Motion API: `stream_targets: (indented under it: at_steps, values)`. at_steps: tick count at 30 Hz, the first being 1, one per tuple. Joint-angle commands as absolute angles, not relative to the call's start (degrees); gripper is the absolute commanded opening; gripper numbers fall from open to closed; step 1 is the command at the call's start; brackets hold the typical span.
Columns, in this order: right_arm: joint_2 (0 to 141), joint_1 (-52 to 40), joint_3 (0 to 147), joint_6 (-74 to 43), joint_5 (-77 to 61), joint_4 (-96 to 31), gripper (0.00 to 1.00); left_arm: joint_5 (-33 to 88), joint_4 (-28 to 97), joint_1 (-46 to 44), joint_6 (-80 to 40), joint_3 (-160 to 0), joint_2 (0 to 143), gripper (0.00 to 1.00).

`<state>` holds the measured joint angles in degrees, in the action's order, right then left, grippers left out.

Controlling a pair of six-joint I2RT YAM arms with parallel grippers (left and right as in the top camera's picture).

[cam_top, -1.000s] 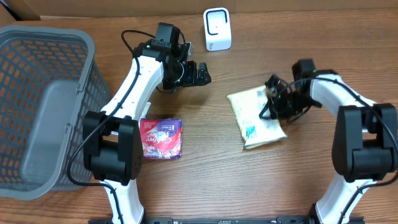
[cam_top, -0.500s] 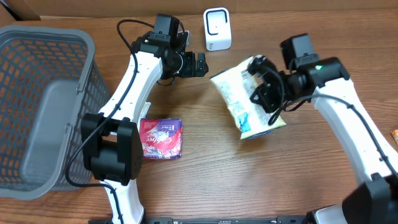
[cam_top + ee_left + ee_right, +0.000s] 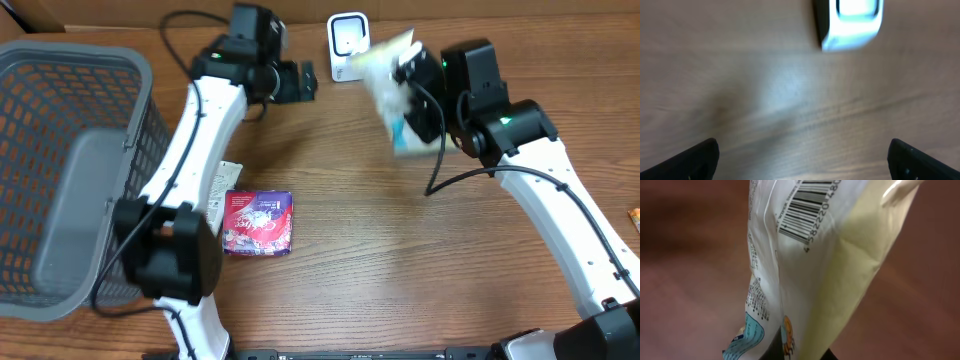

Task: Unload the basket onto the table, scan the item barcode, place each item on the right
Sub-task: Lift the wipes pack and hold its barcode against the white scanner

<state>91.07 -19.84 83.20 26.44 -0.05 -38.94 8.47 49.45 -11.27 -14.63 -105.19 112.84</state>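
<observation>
Near scanner, right claw clamped on pale bag, left claw spread wide, empty

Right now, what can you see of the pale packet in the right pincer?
The packet is a soft, crinkled plastic pouch, cream with white printed panels, a black barcode near its upper end and light-blue artwork lower down. The right pincer is shut on it, holding it off the table, beside the white scanner.

open: table centre | blocked: basket left, red packet beside it
</observation>
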Motion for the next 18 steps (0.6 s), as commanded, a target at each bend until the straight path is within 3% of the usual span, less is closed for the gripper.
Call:
stream_targets:
  at_steps: [1, 6, 10, 15, 18]
  values:
    - [92.2, -22.2, 84.4, 29.7, 19.3, -29.1, 0.04, 3.5, 48.6, -10.5, -15.0, -108.0, 104.7, 1.0]
    - [100.7, -23.2, 84.4, 43.6, 34.0, -10.9, 0.04, 1.6, 48.0, -10.5, -15.0, -108.0, 101.3, 1.0]
    - [110.2, -23.2, 84.4, 64.2, 44.7, 12.5, 0.04, 0.9, 49.0, -10.5, -15.0, -108.0, 100.7, 1.0]
    - [119.8, -23.2, 84.4, 86.8, 42.6, 39.5, 0.04, 0.9, 49.8, -10.5, -15.0, -108.0, 100.8, 1.0]
    - [124.1, -23.0, 84.4, 95.9, 38.4, 44.7, 0.04, 0.9, 50.3, -10.5, -15.0, -108.0, 100.8, 1.0]
